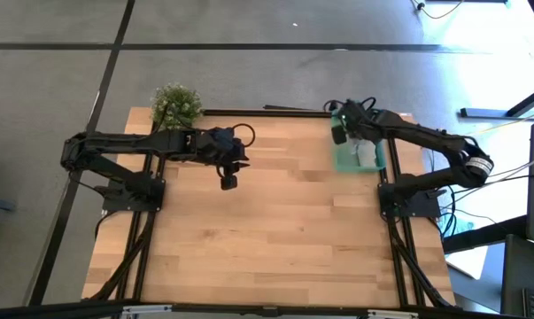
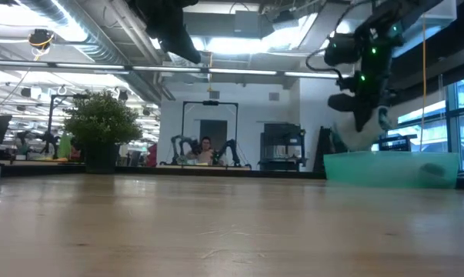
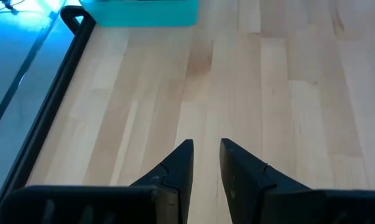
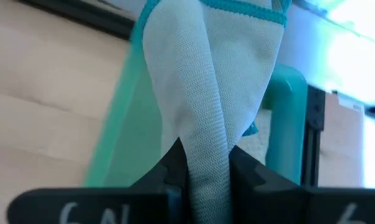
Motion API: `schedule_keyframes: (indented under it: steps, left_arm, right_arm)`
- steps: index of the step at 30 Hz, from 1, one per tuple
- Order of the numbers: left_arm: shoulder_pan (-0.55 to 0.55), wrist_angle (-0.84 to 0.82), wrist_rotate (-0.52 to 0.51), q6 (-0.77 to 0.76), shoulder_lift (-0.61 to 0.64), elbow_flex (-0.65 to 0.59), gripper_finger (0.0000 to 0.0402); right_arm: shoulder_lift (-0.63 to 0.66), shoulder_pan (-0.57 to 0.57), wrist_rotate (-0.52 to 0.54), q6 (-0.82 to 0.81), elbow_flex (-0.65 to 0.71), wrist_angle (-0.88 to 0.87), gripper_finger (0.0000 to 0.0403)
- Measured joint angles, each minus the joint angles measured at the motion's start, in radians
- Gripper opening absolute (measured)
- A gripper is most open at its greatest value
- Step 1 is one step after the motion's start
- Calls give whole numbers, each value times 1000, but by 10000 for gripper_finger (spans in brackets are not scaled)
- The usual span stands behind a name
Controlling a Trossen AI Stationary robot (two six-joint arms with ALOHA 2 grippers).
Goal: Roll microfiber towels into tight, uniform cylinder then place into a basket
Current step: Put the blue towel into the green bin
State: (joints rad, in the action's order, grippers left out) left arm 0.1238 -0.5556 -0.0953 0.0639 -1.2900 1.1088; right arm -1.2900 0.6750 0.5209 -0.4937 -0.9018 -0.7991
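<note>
The right wrist view is showing what the other views are not: the right gripper point(image 4: 207, 167) is clenching a pale towel point(image 4: 209, 81) with a teal stitched hem, the cloth bunching up between its fingers point(image 4: 165, 171) and hanging above the teal basket point(image 4: 122, 134). In the high view the same gripper point(image 1: 340, 133) is hovering over the basket point(image 1: 348, 159) at the table's far right corner, and something pale is lying inside the bin, though whether it is a towel cannot be told from there. The low view is showing the basket point(image 2: 392, 169) sitting on the wooden table point(image 2: 216, 223) with the right arm reaching down from above it, and a bushy plant point(image 2: 102, 123) standing far off at the other back corner. The left gripper point(image 3: 206, 163) is hanging over bare wood near the table's middle, its fingers nearly closed with only a narrow gap and gripping nothing. A wide stretch of open tabletop point(image 1: 275, 230) is lying between the arms and the near edge.
</note>
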Motion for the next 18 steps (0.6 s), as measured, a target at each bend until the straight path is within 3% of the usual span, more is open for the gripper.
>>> schedule_keyframes:
  steps: [7, 18]
  left_arm:
    - [0, 11, 0, 0, 0, 0, 75]
    - [0, 43, 0, 0, 0, 0, 75]
  right_arm:
    - [-14, 80, -188, 17, 165, 244, 58]
    - [-98, 83, -243, 1, 274, 349, 58]
